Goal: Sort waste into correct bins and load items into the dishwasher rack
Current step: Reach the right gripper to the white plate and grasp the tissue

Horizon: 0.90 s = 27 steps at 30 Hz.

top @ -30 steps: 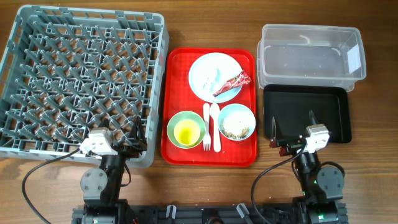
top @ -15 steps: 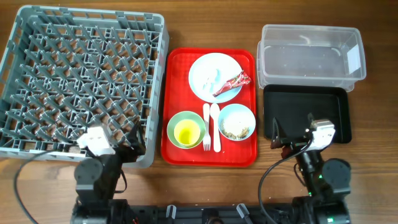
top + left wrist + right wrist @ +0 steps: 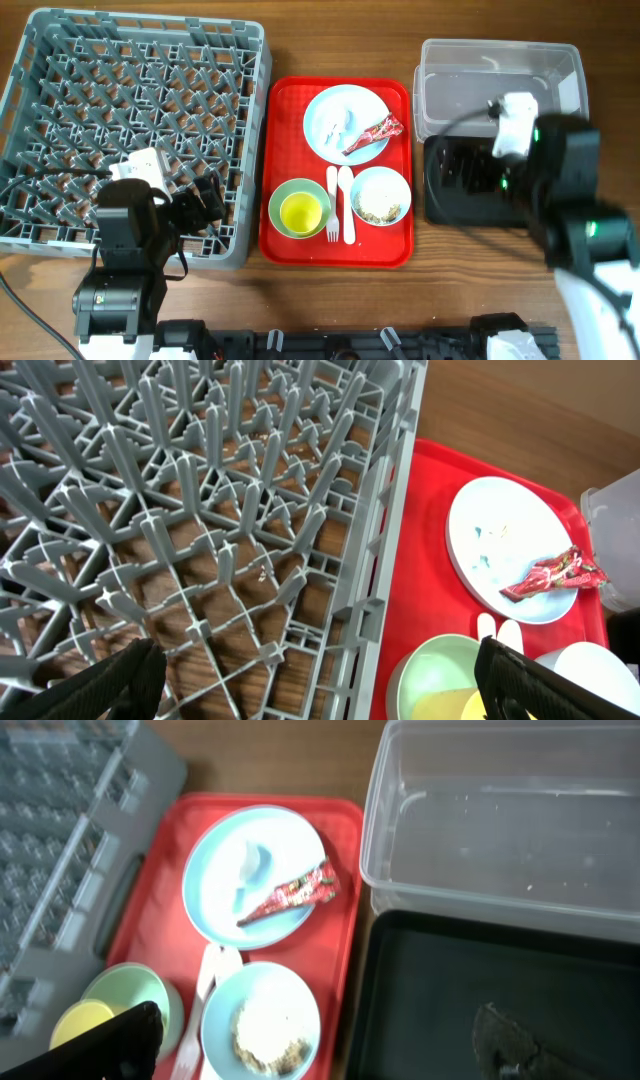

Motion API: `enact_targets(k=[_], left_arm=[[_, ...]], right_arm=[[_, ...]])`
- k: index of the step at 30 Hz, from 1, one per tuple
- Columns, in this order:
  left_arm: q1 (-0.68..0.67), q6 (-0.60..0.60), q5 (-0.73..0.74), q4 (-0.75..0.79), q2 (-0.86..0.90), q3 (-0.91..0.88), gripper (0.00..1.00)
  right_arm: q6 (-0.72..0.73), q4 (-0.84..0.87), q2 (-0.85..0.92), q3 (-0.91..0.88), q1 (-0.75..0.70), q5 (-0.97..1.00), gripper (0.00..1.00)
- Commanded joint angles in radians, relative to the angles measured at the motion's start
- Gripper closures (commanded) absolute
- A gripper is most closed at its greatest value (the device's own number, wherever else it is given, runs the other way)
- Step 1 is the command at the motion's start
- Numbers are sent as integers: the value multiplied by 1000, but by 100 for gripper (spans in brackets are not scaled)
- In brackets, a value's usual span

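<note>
The grey dishwasher rack (image 3: 130,130) fills the left. On the red tray (image 3: 285,250) a pale blue plate (image 3: 345,122) holds the red wrapper (image 3: 376,133) and a white tissue (image 3: 334,126). In front stand a pale green bowl (image 3: 299,208) with the yellow piece (image 3: 299,213), a white fork (image 3: 332,205) and spoon (image 3: 346,205), and a blue bowl (image 3: 380,195) with crumbs (image 3: 378,206). At the right are the clear tub (image 3: 500,85) and the black tray (image 3: 545,195). My left gripper (image 3: 205,198) is open over the rack's front right corner. My right gripper (image 3: 470,178) is open and empty above the black tray.
The left wrist view shows the rack's pegs (image 3: 200,510), the plate (image 3: 500,550) and the wrapper (image 3: 550,572). The right wrist view shows the plate (image 3: 255,870), the blue bowl (image 3: 260,1020), the clear tub (image 3: 510,820) and the black tray (image 3: 450,990). Bare wooden table lies around.
Both arms have risen from the front edge. The left gripper stayed over the rack's corner. The right arm swung far forward over the black tray, towards the clear tub.
</note>
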Motion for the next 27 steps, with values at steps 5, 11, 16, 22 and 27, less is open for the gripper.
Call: enact_targets(k=[5, 11, 16, 22, 27], left_arm=[[-5, 20, -10, 1, -3, 19, 0], [-5, 20, -10, 2, -3, 19, 0], [-5, 20, -10, 1, -3, 19, 0], [-5, 20, -10, 1, -3, 19, 0], [-5, 20, -9, 1, -3, 19, 0]], right_arm=[[43, 117, 201, 119, -1, -217, 0], [87, 287, 302, 119, 169, -13, 0], [88, 362, 431, 119, 319, 161, 0], [192, 507, 645, 119, 385, 175, 1], [362, 572, 791, 119, 386, 175, 11]])
